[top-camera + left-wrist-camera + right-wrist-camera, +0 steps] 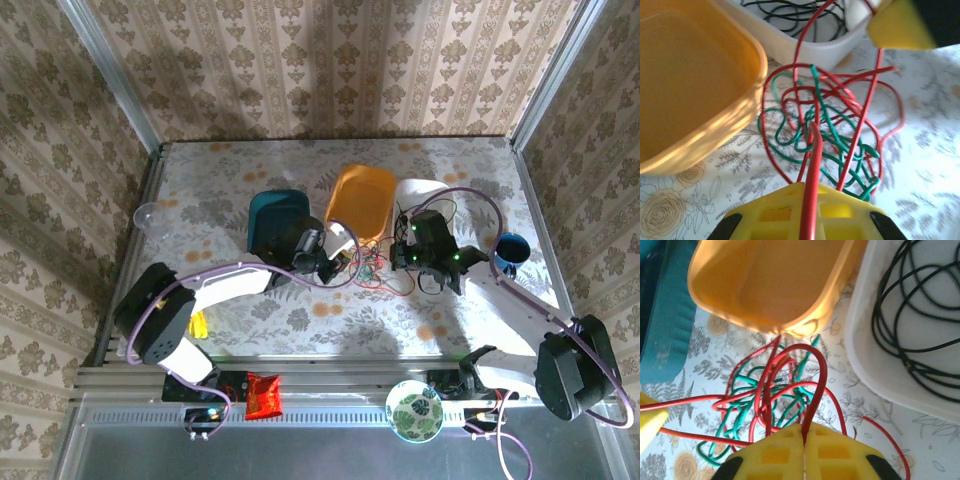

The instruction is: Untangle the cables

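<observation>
Left gripper (pixel 810 200) clamped on thin red flexible cable (pixel 861 125). Right gripper (pixel 804 437) pinches red too, jaws together. Red loops are knotted through thin green flexible cable (pixel 816 92) on the floral worktop (pixel 920 175). Thin black cable (pixel 900 310) lies coiled in white plastic tub (pixel 865 355). Risk: pulling apart cinches the knot and drags green along.

Three thin cables: red cable (pixel 812 165), green cable (pixel 816 85), black cable (pixel 910 365). Three plastic tubs: teal tub (pixel 275 210), orange tub (pixel 360 200), white tub (pixel 415 187). Two cups: blue cup (pixel 512 250), clear cup (pixel 147 215). One patterned bowl (pixel 415 411). One red packet (pixel 264 395).
</observation>
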`<state>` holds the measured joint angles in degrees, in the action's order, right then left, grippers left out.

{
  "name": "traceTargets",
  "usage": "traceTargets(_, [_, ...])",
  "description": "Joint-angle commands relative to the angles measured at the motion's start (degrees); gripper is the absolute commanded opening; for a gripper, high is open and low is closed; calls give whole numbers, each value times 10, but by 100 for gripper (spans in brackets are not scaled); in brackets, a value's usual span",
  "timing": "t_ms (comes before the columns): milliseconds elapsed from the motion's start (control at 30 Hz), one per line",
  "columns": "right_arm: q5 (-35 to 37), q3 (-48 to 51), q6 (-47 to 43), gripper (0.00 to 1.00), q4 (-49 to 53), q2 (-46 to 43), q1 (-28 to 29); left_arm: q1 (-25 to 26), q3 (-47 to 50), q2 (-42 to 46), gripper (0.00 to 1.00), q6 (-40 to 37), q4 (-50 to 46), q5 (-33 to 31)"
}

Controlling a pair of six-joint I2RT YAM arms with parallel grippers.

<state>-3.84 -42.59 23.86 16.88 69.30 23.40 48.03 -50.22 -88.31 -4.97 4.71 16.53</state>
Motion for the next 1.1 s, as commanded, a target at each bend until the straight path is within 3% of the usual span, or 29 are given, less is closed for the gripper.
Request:
traceTargets(0, [-28,-6,-33,38,9,11,-9,-14,-34,17,0,-48,-113,79])
traceTargets(100, [-57,-5,-43,53,-13,-2,-9,-14,-64,1,0,-63,-148,80])
traceTargets(200, [-84,-10,-51,59,-27,-14,-7,-13,-71,-11,0,-66,-147,74])
traceTargets(533, [-133,-60,-85,59,15,51,15,-10,-72,5,0,-78,-141,69])
traceTargets(800, [-58,-65,-67,59,20,88,12,-15,-84,74,0,-91,-155,80])
traceTargets(1067, [-31,-52,-40,59,26,101,-6,-52,-127,124,0,-77,-178,152])
